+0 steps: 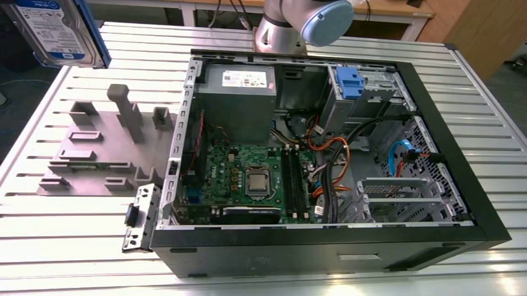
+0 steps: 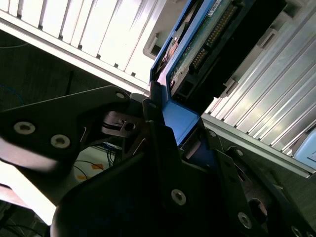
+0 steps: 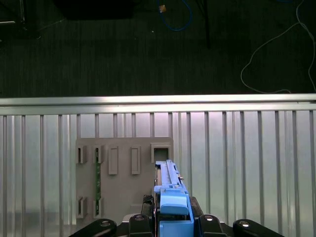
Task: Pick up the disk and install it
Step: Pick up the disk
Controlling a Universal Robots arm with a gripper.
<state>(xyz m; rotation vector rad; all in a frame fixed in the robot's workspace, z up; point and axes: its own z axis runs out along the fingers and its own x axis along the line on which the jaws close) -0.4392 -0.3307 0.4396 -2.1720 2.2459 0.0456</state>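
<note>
The disk (image 1: pixel 59 31), a silver drive with a white-and-blue label in a blue carrier, hangs high over the table's far corner at the exterior view's left. It is well above the grey fixture (image 1: pixel 99 148). In the first wrist view I see the disk (image 3: pixel 170 195) edge-on, and my gripper (image 3: pixel 173 219) is shut on its blue carrier, one black finger on each side. In the second wrist view the same grip shows from the side: my gripper (image 2: pixel 173 131) clamps the blue end of the disk (image 2: pixel 207 44), whose circuit-board side and connector face the camera.
An open computer case (image 1: pixel 329 237) lies on the slatted metal table (image 1: pixel 74 234). Inside are the motherboard (image 1: pixel 247 179), a grey power-supply box (image 1: pixel 239 102), cables, and a drive cage with a blue bracket (image 1: pixel 350 83). The grey fixture (image 3: pixel 123 182) lies below the disk, holding a green strip (image 3: pixel 98 180).
</note>
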